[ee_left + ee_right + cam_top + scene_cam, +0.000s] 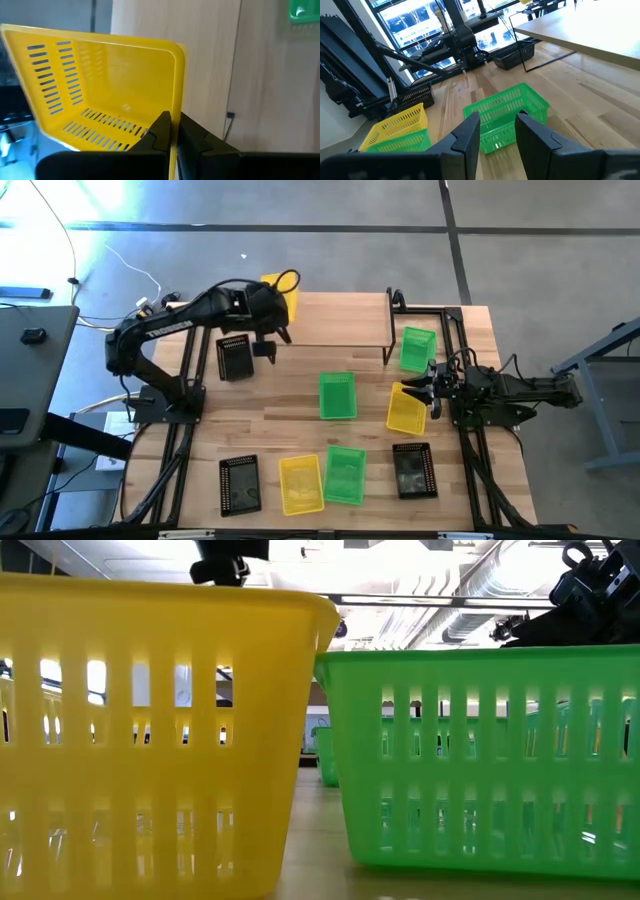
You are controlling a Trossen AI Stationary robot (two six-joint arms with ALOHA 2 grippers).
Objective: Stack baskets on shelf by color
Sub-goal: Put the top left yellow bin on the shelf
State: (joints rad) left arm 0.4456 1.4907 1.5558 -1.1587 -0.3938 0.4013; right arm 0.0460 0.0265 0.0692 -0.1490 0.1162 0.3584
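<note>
Above the shelf (pixel 340 320), left tool (pixel 173 134) clamped on empty yellow basket (pixel 105 95); right tool (pixel 497 131) open.

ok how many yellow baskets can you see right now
3. One yellow basket is held by the left pincer at the shelf's left end. A second lies by the right pincer. The third sits along the table's front edge. None seems hidden.

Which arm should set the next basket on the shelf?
Left, probably. Its gripper is shut on the rim of a yellow basket at the left end of the shelf. The right gripper is open and empty, near a green basket on the table.
</note>
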